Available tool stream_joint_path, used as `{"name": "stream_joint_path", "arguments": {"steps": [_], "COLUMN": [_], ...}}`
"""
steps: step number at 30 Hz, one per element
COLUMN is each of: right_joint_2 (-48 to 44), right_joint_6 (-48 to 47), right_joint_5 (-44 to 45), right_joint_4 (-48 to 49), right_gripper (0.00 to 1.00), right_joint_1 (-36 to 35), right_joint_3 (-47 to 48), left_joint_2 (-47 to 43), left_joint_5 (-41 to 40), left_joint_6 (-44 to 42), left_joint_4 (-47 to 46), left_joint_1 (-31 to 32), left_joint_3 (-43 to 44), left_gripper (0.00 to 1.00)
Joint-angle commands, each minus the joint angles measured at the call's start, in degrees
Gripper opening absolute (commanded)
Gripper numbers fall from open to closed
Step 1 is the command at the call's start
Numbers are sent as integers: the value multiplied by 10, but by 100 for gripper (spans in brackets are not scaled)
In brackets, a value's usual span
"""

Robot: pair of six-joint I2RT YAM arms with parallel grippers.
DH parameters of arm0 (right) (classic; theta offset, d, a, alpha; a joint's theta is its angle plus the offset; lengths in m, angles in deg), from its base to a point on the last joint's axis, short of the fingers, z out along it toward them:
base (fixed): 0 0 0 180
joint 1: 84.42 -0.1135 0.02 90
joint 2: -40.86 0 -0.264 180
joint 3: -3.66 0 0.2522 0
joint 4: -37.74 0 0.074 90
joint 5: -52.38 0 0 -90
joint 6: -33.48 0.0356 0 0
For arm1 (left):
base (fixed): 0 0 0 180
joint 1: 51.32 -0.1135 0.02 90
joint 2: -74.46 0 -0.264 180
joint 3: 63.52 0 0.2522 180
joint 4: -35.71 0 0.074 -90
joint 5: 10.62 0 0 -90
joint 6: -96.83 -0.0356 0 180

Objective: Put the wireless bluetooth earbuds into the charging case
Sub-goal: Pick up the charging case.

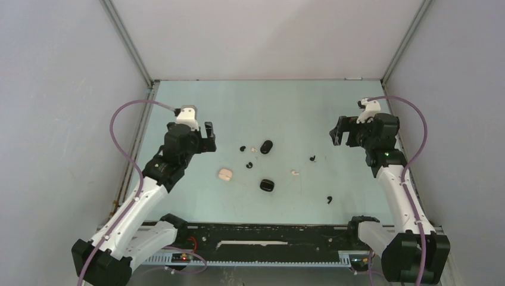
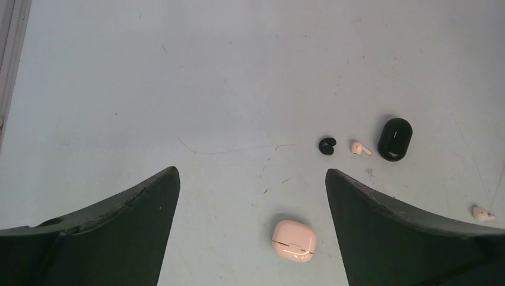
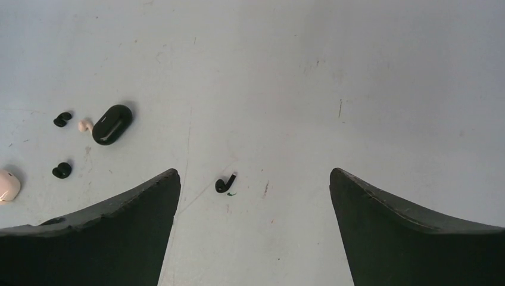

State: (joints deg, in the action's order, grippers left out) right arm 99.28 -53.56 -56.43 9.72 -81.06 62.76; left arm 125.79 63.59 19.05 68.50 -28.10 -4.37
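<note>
In the top view, four black earbuds [image 1: 242, 148] [image 1: 249, 165] [image 1: 312, 158] [image 1: 328, 199] and two whitish earbuds [image 1: 253, 149] [image 1: 294, 172] lie loose mid-table. Two black cases [image 1: 266, 146] [image 1: 267, 185] and a closed pinkish-white case [image 1: 225, 175] lie among them. My left gripper [image 1: 208, 138] is open and empty above the table; its wrist view shows the pinkish case [image 2: 293, 240] between the fingers, with a black bud [image 2: 327, 146], a whitish bud [image 2: 360, 149] and a black case [image 2: 395, 139] beyond. My right gripper [image 1: 337, 132] is open and empty, with a black stemmed bud [image 3: 224, 183] below it.
Grey enclosure walls with metal corner rails [image 1: 128, 42] close in the table at the left, back and right. A black rail [image 1: 262, 235] with the arm bases runs along the near edge. The right wrist view also shows a black case [image 3: 111, 124] at its left.
</note>
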Motion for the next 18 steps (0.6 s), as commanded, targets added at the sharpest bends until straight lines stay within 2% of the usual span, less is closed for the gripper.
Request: {"name": "stream_joint_path", "arguments": {"steps": [1, 3, 6, 11, 14, 18], "right_joint_2": [4, 4, -5, -29, -27, -10], "right_joint_6": [9, -17, -146, -212, -239, -261], "right_joint_5": [16, -1, -101, -233, -246, -237], "right_joint_4": [29, 24, -7, -23, -31, -37], "right_gripper": [99, 100, 94, 91, 86, 80], "right_joint_1": [-5, -5, -5, -13, -50, -109], "right_joint_3": [12, 12, 1, -21, -21, -19], "left_joint_2": [-15, -19, -27, -43, -45, -10], "left_joint_5": [20, 63, 91, -13, 14, 59], "left_joint_6": [11, 2, 18, 71, 57, 48], "left_joint_4": [-11, -13, -24, -20, -16, -3], "left_joint_1": [-1, -2, -2, -1, -2, -2], "left_joint_3": [-1, 3, 7, 0, -7, -2], "left_gripper": [100, 100, 100, 100, 100, 94]}}
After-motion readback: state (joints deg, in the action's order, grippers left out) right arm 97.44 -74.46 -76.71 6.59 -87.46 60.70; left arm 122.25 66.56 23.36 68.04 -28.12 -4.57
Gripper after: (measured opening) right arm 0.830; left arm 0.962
